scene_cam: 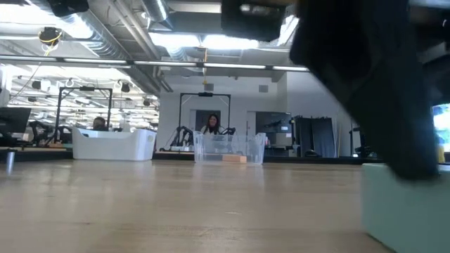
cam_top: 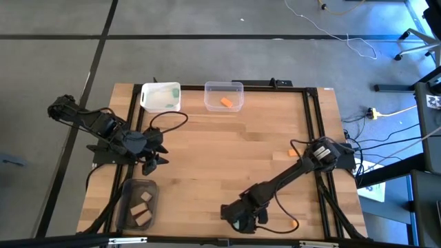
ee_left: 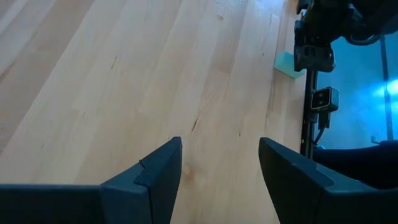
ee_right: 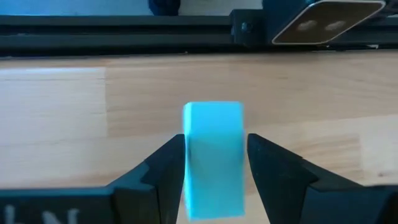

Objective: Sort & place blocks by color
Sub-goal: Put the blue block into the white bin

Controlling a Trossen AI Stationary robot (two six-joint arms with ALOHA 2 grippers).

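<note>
Sorting looks partly done: tan blocks [cam_top: 141, 209] lie in the dark grey bin [cam_top: 127, 189], one orange block [cam_top: 227, 102] in the clear bin [cam_top: 240, 87], while the right gripper [ee_right: 216, 163] has a teal block [ee_right: 213, 158] between its part-open fingers, not yet gripped, the left gripper [ee_left: 221, 163] gaping empty, and loose orange pieces [cam_top: 293, 153] wait.

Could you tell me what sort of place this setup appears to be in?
Probably a robotics lab or open workshop: the wooden table sits on a grey floor with loose cables, and the low view shows more robot rigs, workbenches and ceiling strip lights behind.
</note>
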